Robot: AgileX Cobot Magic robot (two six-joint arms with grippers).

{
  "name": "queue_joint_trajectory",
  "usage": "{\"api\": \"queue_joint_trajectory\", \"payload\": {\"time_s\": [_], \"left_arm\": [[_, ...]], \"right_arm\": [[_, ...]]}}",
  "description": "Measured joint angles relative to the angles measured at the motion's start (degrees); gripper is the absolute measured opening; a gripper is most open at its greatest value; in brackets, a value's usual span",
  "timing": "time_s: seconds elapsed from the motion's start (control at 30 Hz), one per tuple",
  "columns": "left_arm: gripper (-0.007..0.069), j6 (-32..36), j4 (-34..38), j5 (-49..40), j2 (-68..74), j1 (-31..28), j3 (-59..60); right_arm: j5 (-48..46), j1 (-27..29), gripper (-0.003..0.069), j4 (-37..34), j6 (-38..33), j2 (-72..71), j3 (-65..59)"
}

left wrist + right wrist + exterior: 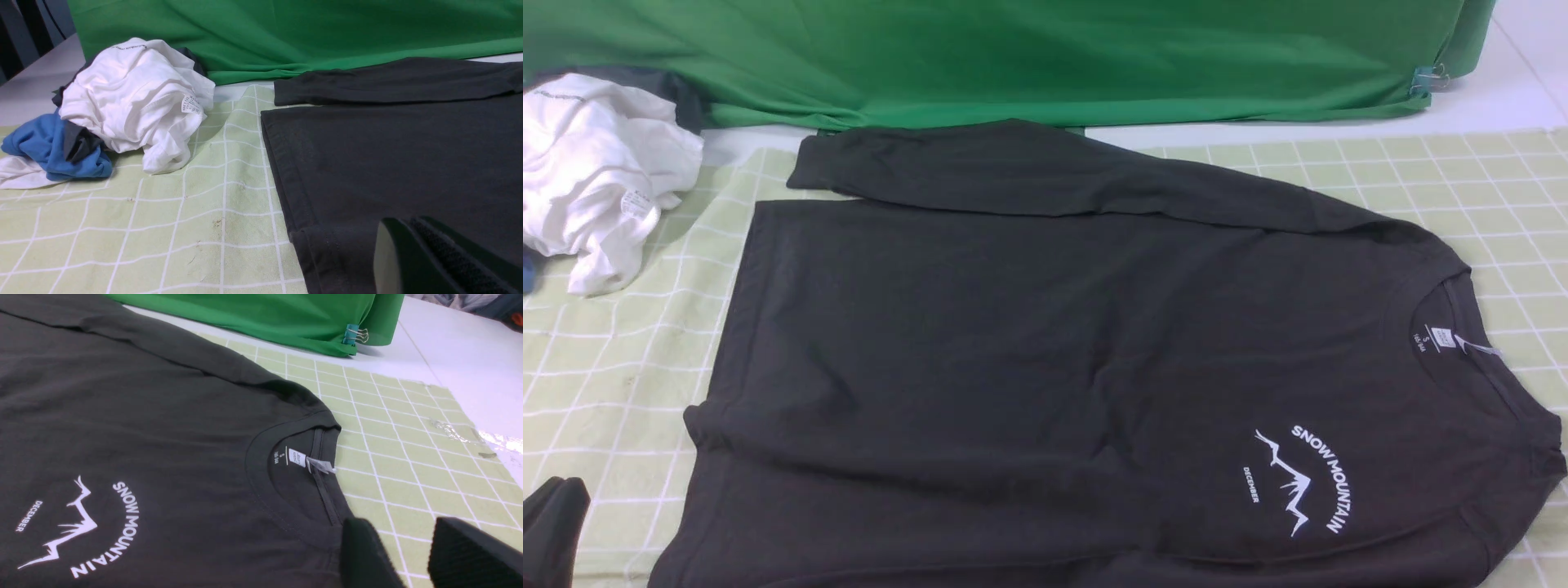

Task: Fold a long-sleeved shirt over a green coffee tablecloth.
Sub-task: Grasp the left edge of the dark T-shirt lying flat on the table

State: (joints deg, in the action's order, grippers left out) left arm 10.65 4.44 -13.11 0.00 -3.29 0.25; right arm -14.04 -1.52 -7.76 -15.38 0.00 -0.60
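The left arm [551, 523] sits low by the long-sleeved shirt [1045, 351], jaws together — right arm [470, 559] by its collar, jaws apart.

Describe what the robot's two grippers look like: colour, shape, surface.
Both are matte black. The left gripper has flat, blade-like fingers with rounded tips and a ribbed inner pad. The right gripper has two chunky, wedge-shaped fingers, one with a finely ribbed face. No cables, markings or arm links are in view.
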Motion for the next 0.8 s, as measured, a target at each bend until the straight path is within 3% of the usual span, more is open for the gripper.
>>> {"api": "queue_joint_trajectory", "payload": {"time_s": [0.4,0.67,0.8], "left_arm": [[0.0013,0.0,0.5,1.2,0.0,0.0,0.0],[0.0013,-4.9,15.7,12.8,0.0,0.0,0.0],[0.0013,-6.0,18.4,16.5,0.0,0.0,0.0]], "right_arm": [[0.0,0.0,0.0245,0.0,0.0,0.0,0.0],[0.0,0.0,0.0245,0.0,0.0,0.0,0.0],[0.0,0.0,0.0245,0.0,0.0,0.0,0.0]]}}
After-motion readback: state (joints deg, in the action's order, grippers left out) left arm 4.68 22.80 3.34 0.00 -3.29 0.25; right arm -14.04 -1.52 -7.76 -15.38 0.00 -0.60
